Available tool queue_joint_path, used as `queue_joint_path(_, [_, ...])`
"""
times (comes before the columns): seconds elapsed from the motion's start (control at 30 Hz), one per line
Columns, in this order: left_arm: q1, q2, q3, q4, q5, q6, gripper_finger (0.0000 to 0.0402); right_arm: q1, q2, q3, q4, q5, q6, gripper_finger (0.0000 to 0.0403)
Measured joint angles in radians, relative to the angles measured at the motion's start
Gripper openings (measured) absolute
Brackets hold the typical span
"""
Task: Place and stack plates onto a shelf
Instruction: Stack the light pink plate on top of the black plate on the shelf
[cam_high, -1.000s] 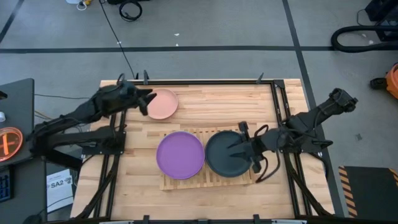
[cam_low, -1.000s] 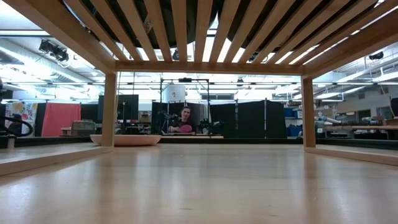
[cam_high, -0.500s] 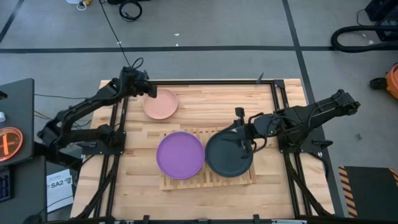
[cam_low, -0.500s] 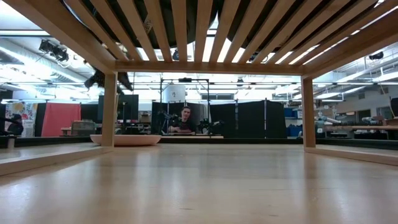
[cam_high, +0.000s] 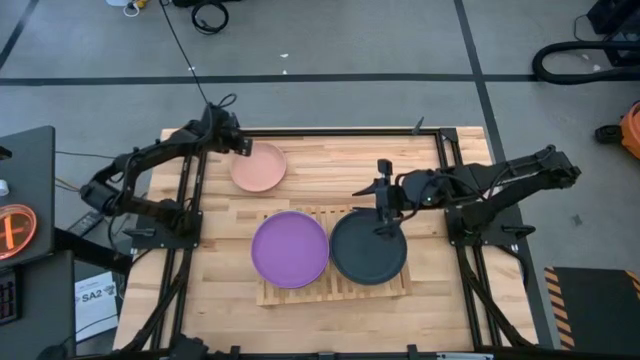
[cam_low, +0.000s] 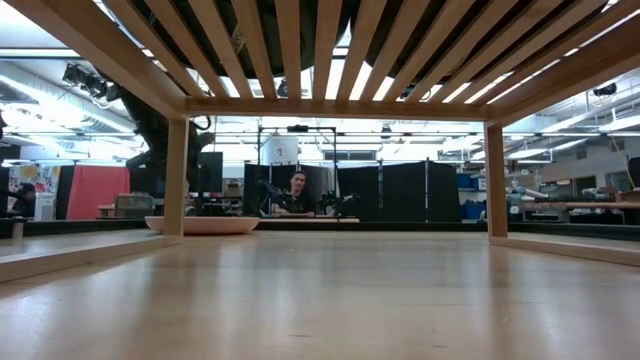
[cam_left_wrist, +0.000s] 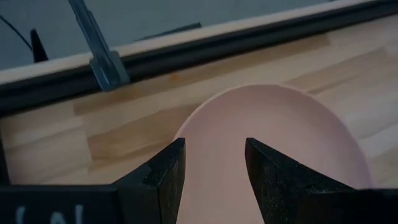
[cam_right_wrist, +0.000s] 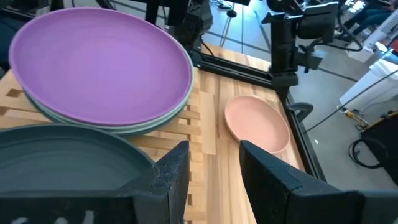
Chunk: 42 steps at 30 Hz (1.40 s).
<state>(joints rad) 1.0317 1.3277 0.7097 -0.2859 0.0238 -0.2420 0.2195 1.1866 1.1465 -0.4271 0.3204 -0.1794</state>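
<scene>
The salmon pink plate lies flat on the tabletop near the far left corner; the low view also shows this plate. My left gripper hovers open over its far left rim, and in the left wrist view this gripper has the pink plate below its fingers. The wooden shelf carries the purple plate, which tops a mint green one, and a dark plate. My right gripper is open above the dark plate's far rim.
Black metal rails frame the table's far, left and right edges. A clamp stands on the far rail just beyond the pink plate. Bare tabletop lies between the pink plate and the right arm. A person sits in the room behind.
My left gripper has swung toward the far edge and settled over the pink plate's far left rim. My right gripper has drawn back from over the dark plate's right part toward the table's far side, and now stands above that plate's far rim. The plates have stayed put.
</scene>
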Motion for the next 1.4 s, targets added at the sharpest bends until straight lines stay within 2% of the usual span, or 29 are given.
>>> queue_joint_path(0.4, [0.009, 0.111, 0.0, 0.001, -0.001, 0.003, 0.0172, -0.041, 0.0, 0.0, 0.0, -0.095, 0.0, 0.0146])
queue_joint_path(0.87, [0.015, 0.133, 0.001, 0.035, 0.024, -0.008, 0.0172, -0.041, 0.0, 0.0, 0.0, -0.1, 0.001, 0.0146])
queue_joint_path(1.27, [0.046, 0.214, 0.001, 0.193, 0.026, -0.039, 0.0172, -0.041, 0.0, 0.0, 0.0, -0.105, 0.0, 0.0146])
queue_joint_path(1.4, [0.062, 0.241, 0.001, 0.229, 0.061, -0.04, 0.0172, -0.041, 0.0, 0.0, -0.001, -0.105, 0.0, 0.0146])
